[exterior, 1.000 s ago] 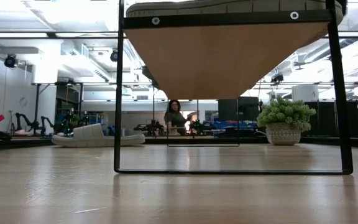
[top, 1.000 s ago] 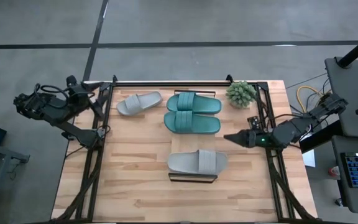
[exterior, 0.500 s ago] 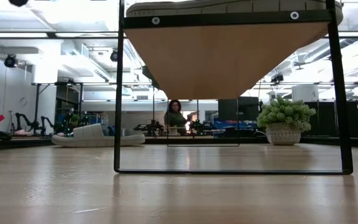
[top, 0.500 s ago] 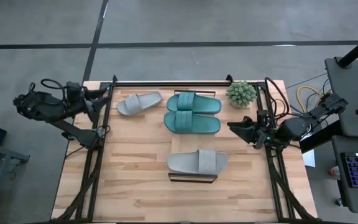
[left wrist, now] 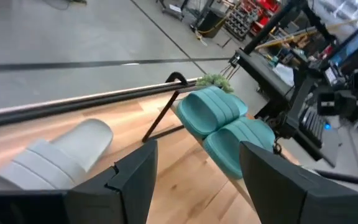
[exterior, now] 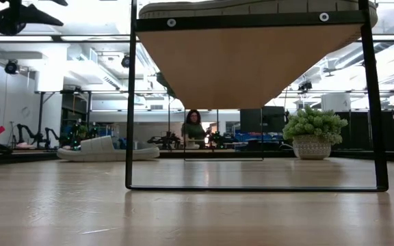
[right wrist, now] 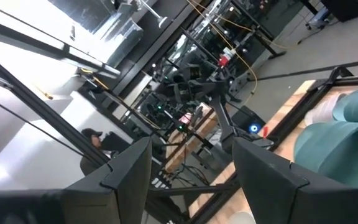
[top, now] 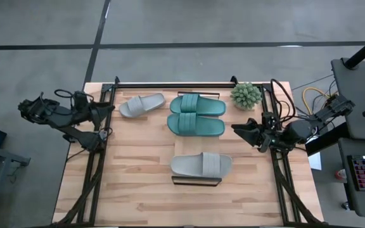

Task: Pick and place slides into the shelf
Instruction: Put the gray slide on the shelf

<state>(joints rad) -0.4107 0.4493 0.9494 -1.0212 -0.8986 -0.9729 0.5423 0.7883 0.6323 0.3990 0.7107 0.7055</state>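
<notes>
In the high view our left hand (top: 108, 107) sits at the counter's (top: 138, 202) nine o'clock edge, fingers spread, empty. Our right hand (top: 236, 128) waits at three o'clock, also spread and empty. One grey slide (top: 201, 165) rests on the shelf (top: 196, 182) at six; two teal slides (top: 197, 114) and another grey slide (top: 141, 104) lie toward twelve.
</notes>
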